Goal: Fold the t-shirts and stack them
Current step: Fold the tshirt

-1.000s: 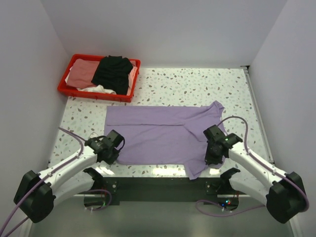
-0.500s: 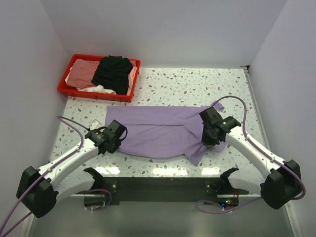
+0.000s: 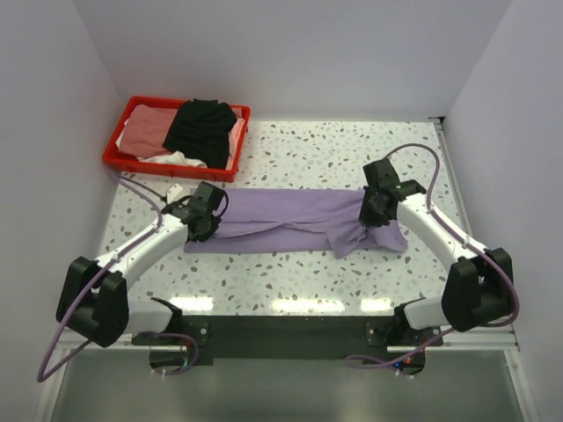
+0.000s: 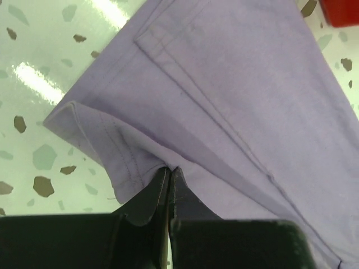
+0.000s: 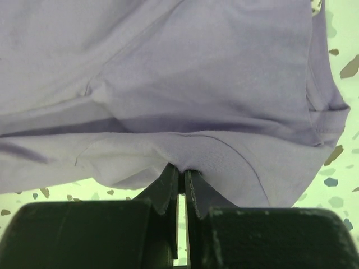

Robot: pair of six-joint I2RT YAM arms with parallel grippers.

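speckled stone-pattern table comes first, with both arms stretched out over it from their bases at the near edge. the left arm runs up and to the right, elbow low. its wrist is bent so that the left gripper comes down on the left end of the purple t-shirt. seen from the left wrist, its fingers are pressed together with a stitched hem of the cloth pinched between the tips. the right arm reaches farther, sweeping up and to the left with a long, nearly straight forearm, and the right gripper bears down on the shirt's right end. its jaws are likewise all but closed, with a fold of purple fabric nipped between them. the shirt lies across the middle of the table as a long narrow band, doubled over on itself. a bunched flap sticks out toward the near side just left of the right gripper. beyond the shirt's left end, at the far left, sits a red basket holding a black garment on top of pink cloth and white cloth.
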